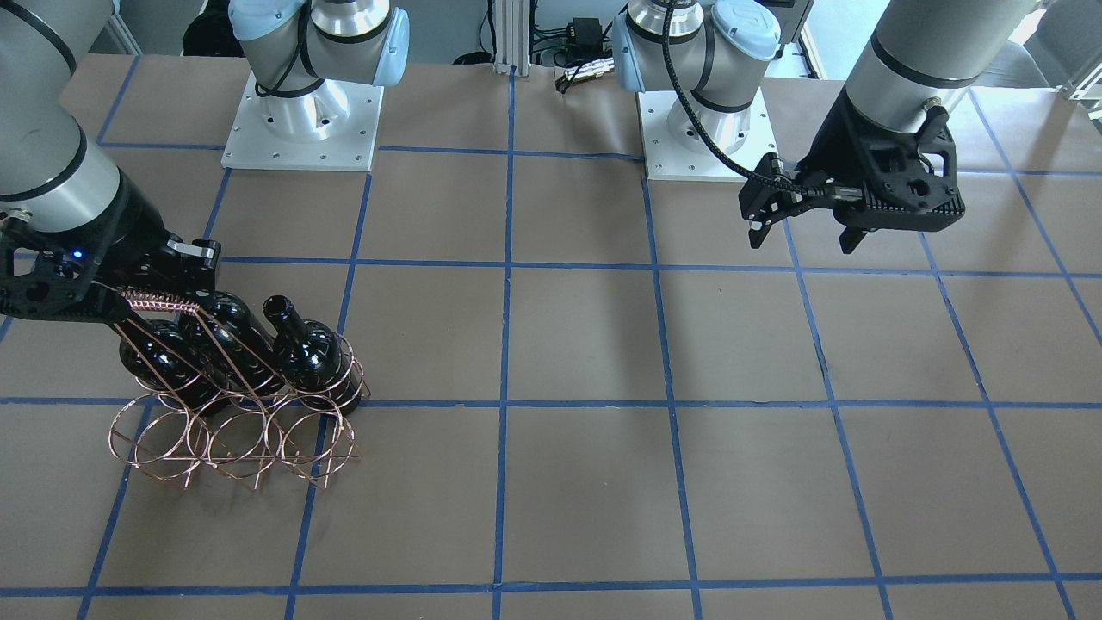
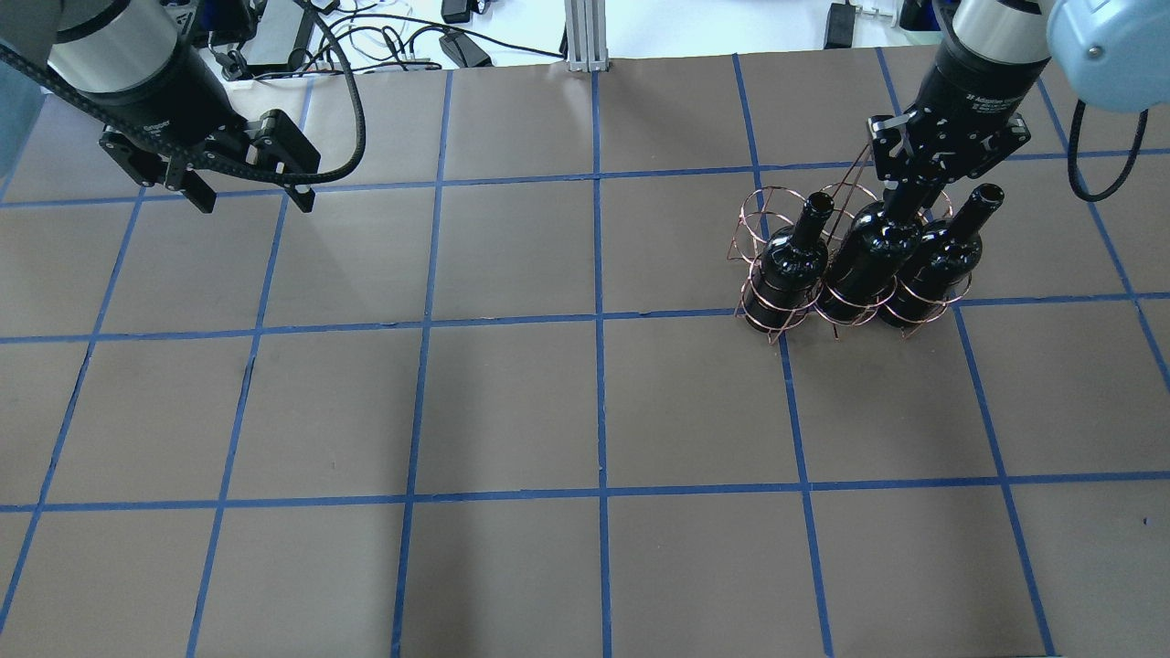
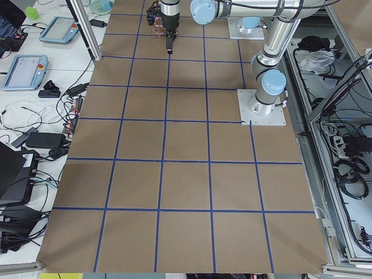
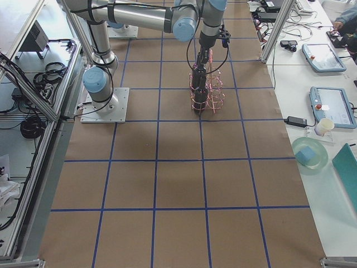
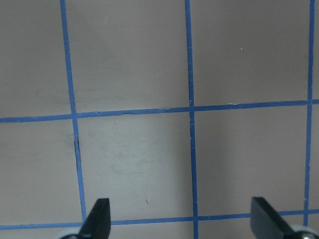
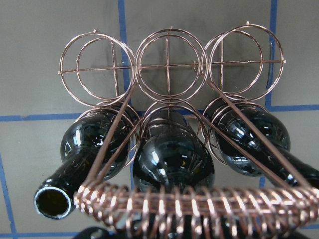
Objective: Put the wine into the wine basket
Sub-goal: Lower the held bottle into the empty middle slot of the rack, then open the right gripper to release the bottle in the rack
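Note:
The copper wire wine basket (image 1: 232, 435) stands on the table on my right side; it also shows in the overhead view (image 2: 748, 224) and the right wrist view (image 6: 199, 204). Three near-black wine bottles lean in its rings on the robot's side. My right gripper (image 2: 909, 196) is shut on the coiled handle (image 1: 159, 301). The outer bottles (image 2: 791, 265) (image 2: 941, 251) stand free. The three rings on the far side (image 6: 169, 64) are empty. My left gripper (image 2: 242, 196) is open and empty above the table, fingertips (image 5: 99, 214) wide apart.
The brown table surface (image 2: 512, 411) is marked with a blue tape grid. Cables and power supplies (image 2: 402, 41) lie beyond its far edge. The two arm bases (image 1: 301, 129) stand at the robot's side of the table.

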